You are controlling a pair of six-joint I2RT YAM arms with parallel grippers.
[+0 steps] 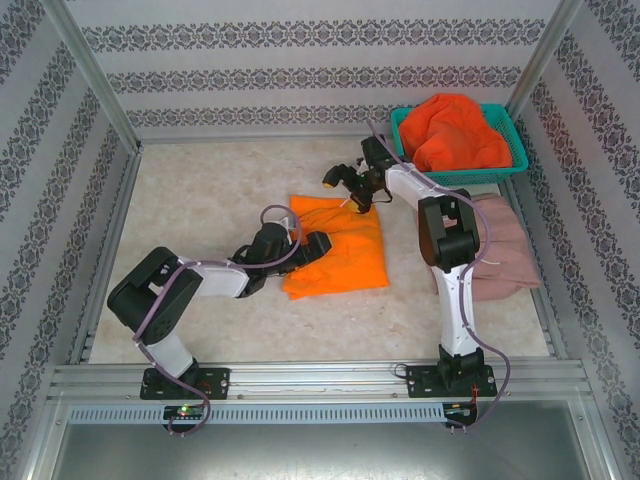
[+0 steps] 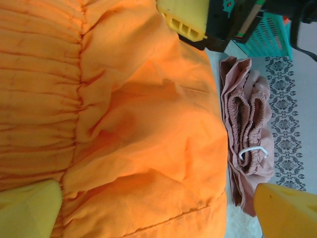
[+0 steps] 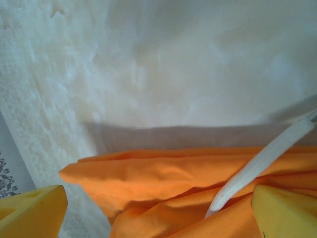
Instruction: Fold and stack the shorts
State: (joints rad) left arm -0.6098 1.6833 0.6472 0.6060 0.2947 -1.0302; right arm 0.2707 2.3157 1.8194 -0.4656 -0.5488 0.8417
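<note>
The orange shorts (image 1: 338,250) lie folded flat in the middle of the table (image 1: 200,200). The left claw (image 1: 308,244) rests low over their left edge with its fingers (image 2: 29,210) spread wide apart and gathered orange cloth beneath them, nothing clamped. The right claw (image 1: 345,192) hovers at the far edge of the same shorts, its fingers (image 3: 285,210) also wide apart and holding nothing. A white strip (image 3: 257,166), perhaps a drawstring, crosses the cloth there. The pink shorts (image 1: 510,255) sit folded at the right, partly behind the right arm. The red-orange shorts (image 1: 455,130) are heaped in the teal basket (image 1: 470,176) at the far right.
</note>
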